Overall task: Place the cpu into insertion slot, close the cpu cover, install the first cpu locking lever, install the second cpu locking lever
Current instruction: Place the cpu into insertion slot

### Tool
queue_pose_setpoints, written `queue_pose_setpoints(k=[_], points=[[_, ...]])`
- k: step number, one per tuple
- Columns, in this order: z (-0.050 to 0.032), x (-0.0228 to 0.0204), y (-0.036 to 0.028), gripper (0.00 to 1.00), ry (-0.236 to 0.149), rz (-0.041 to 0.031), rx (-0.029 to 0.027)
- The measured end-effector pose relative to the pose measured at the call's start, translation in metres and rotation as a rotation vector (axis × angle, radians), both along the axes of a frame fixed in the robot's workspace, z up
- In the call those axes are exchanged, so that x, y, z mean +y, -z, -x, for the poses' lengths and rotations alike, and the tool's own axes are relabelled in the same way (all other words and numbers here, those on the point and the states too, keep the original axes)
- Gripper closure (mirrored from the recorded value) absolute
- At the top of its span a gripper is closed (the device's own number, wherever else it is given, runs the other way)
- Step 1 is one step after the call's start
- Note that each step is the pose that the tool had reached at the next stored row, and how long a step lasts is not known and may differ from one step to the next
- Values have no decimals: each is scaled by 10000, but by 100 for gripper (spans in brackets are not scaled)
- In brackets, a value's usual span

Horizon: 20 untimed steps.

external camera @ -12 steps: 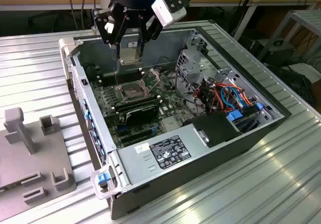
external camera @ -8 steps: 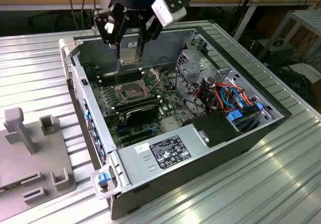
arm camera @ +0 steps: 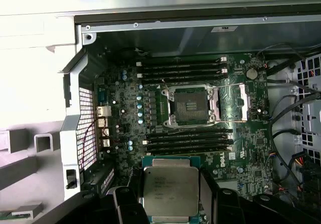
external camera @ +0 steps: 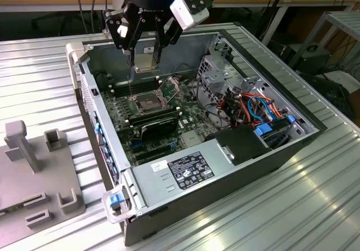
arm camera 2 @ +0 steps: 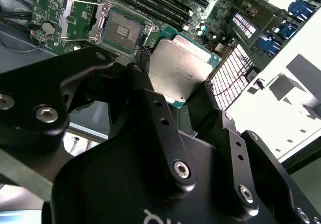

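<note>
Toward the exterior view's left end of the ribbed metal counter (external camera: 50, 65), a grey fixture block (external camera: 39, 172) is seen. Beside it, across the counter's middle, stands the open computer case (external camera: 225, 166). Near the case's far wall, a thin wire lever (external camera: 131, 85) is raised above the green motherboard (external camera: 188, 116). Next to it, the pincer (external camera: 145, 57) is pinched on the cpu (external camera: 147, 59), which is gripped by two opposite edges and held clear of the board, not yet seated. The insertion slot (external camera: 147, 102) lies open underneath and a little nearer, its pin field bare. In the first wrist view the cpu cover (arm camera: 246, 102) is swung back just beside the slot. The chief hazard is judged to be a skewed or tilted descent: a corner could be pressed into the fine pins, which could be bent. A wrong rotation against the socket's keying would cause the same damage. If the edge grip is light, the chip could slip and be dropped onto the board. The upright lever could also be snagged by a finger, since it stands close to the path down.
</note>
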<state>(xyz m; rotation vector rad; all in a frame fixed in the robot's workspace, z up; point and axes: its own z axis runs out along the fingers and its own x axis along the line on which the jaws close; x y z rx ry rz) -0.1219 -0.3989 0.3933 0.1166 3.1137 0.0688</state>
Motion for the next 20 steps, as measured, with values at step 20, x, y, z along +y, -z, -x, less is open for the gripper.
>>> queue_pose_setpoints(k=[20], points=[[-120, 24, 38, 45, 1269, -1, 0]])
